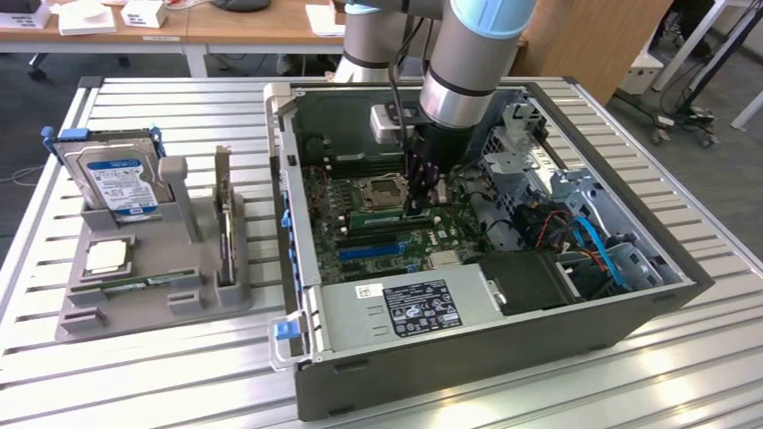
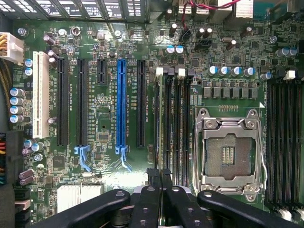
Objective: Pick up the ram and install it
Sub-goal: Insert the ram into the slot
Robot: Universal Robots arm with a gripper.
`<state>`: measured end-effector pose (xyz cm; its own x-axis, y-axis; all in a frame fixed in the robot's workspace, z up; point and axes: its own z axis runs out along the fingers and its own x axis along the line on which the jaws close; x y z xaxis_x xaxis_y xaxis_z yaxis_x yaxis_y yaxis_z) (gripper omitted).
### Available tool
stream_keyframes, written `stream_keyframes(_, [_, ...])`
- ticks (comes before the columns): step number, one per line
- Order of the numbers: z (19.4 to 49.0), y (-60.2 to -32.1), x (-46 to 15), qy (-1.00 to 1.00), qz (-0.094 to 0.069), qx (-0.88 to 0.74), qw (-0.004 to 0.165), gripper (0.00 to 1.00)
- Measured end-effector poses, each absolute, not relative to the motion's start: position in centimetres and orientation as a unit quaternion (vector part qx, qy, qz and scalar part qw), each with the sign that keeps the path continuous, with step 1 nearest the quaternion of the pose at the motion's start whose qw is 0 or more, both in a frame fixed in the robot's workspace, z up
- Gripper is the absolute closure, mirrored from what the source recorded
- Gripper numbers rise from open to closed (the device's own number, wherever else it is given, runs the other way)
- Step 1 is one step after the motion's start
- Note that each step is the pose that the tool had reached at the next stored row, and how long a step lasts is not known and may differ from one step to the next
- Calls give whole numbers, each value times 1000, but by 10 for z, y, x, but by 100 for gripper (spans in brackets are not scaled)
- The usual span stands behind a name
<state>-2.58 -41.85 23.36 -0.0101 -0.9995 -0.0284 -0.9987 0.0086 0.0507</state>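
**Gripper closed at one end of the ram inside the open case**

The gripper [image 2: 159, 175] is hanging low over the memory slots with its two black fingers [image 2: 151, 202] drawn almost together, leaving only a sliver between the tips. It is standing at one end of the ram [image 1: 381, 217], a long, narrow green circuit-board stick. The ram is lying along a black slot just beside the silver-framed processor socket [image 2: 228, 152]. I cannot tell whether the tips are pinching the stick's edge or only resting on it. The gripper is meeting the stick at its end toward the exterior view's right.

Around them the green motherboard [image 2: 107, 95] is showing a row of black expansion slots and one bright blue slot [image 2: 121, 99]. The board is sitting in a dark grey computer case [image 1: 477, 357], which is lying open on its side on a ribbed metal surface [image 1: 179, 107]. The grey-and-blue robot arm [image 1: 471, 63] is hanging into the case from above.

Well apart, toward the exterior view's left, a grey moulded holder [image 1: 155, 308] is carrying four things:
- a second green stick of the same kind [image 1: 146, 284], lying flat
- a silver hard drive with a blue label [image 1: 120, 183], standing upright
- a dark expansion card [image 1: 223, 219], standing on edge
- a square silver processor chip, lying flat
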Motion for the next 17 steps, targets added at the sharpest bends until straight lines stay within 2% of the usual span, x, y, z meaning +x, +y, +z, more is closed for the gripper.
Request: stream_keyframes(17, [232,-418,-26,-710,-28,704,8,89])
